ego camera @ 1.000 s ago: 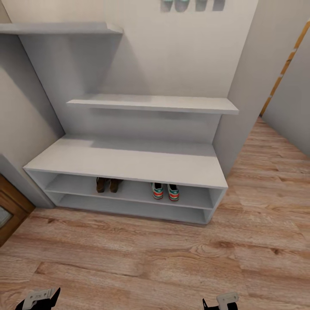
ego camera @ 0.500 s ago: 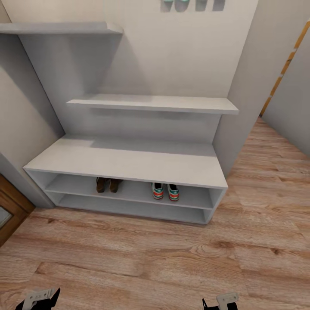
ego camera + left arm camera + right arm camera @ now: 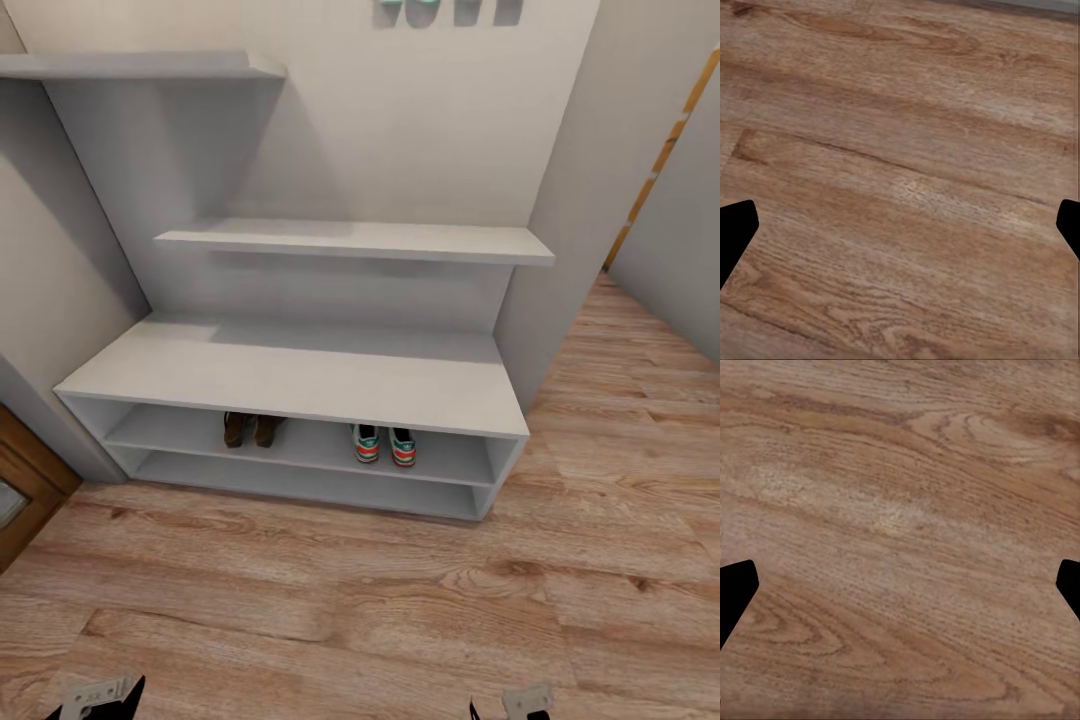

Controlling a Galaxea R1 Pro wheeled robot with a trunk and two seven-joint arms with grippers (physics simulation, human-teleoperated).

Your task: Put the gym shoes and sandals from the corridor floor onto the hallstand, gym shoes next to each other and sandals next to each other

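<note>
The 2 dark reddish-brown strappy sandals [image 3: 250,429] and 2 cream green-striped gym shoes [image 3: 384,444] sat paired on the white hallstand's [image 3: 300,375] upper shelf. Both grippers [image 3: 900,225] [image 3: 900,585] were spread wide, empty. Keeping clear seemed wisest.

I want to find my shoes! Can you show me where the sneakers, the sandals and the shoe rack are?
sneakers [image 3: 384,444]: head view, between the two red heels, upper shelf.
sandals [image 3: 251,429]: head view, on the brown heels, side by side.
shoe rack [image 3: 300,372]: head view, on its bare flat top.
</note>
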